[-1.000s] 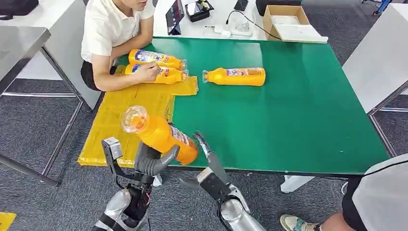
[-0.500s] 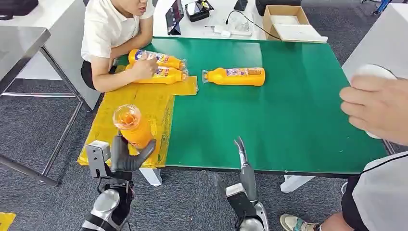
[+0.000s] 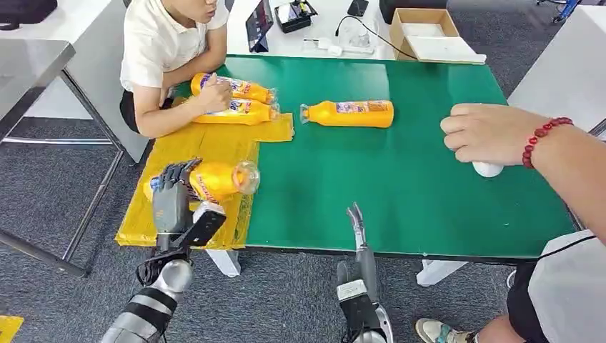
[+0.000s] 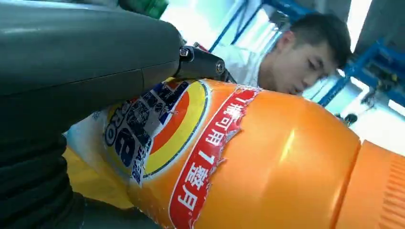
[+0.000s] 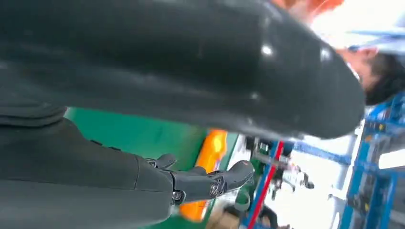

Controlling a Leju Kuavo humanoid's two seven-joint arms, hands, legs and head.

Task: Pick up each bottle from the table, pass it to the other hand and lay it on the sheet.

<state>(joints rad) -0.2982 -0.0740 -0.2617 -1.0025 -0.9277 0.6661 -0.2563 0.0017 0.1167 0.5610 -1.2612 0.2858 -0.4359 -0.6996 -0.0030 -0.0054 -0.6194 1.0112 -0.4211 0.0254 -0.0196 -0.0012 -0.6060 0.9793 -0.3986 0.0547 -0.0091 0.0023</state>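
Clearly rigid and glossy, the orange bottle lies sideways over the yellow sheet at the worktop's seven o'clock, clasped round its labelled waist by the left hand; I'd judge it slippery, best held there. The right hand hangs empty, fingers straight, at six o'clock. Its base is visible below the fingers.

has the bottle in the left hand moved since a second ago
Yes. The left hand has carried the orange bottle from the table's near edge, where it stood tilted up, leftward over the yellow sheet, and turned it onto its side.
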